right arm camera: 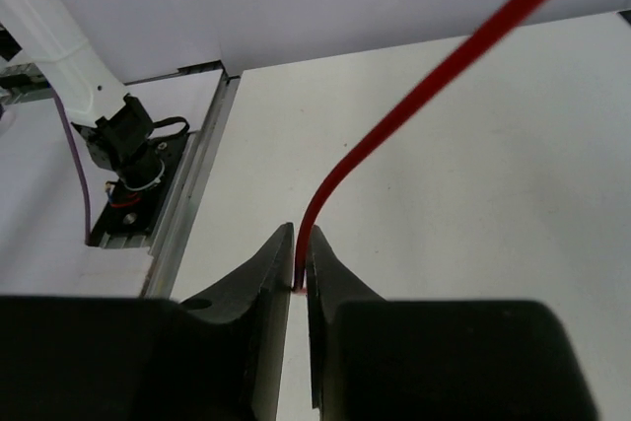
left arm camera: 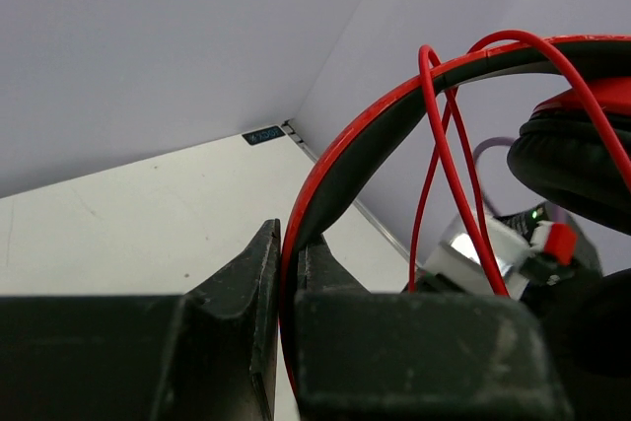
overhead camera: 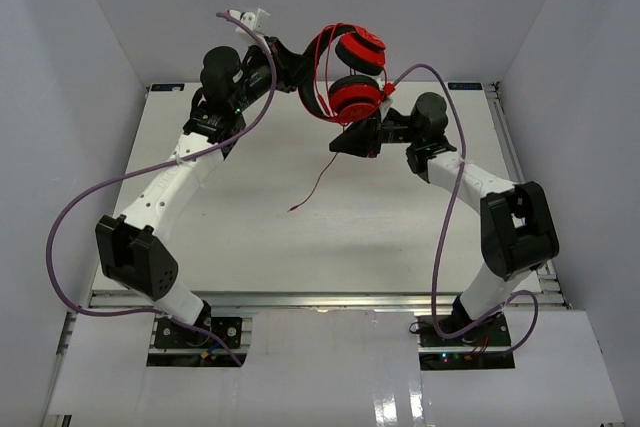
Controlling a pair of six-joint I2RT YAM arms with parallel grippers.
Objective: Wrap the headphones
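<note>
Holds headphones (overhead camera: 355,72) aloft, upper centre of frame, headband (left arm camera: 335,165) pinched in left fingers (left arm camera: 246,283), cable (right arm camera: 394,125) nipped at tips of right fingers (right arm camera: 271,283). Could lose cable if tugged taut, slackening wound loops.

The loose end of the red cable (overhead camera: 315,187) hangs down to the white table (overhead camera: 250,247), contact unclear.

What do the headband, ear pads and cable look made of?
The headband looks like hard plastic, glossy red; it shows sheen and holds its arc. The ear pad is black, matte and rounded, probably soft leatherette, not certain. The cable is thin and red, likely a rubbery sheath; it curves smoothly.
</note>
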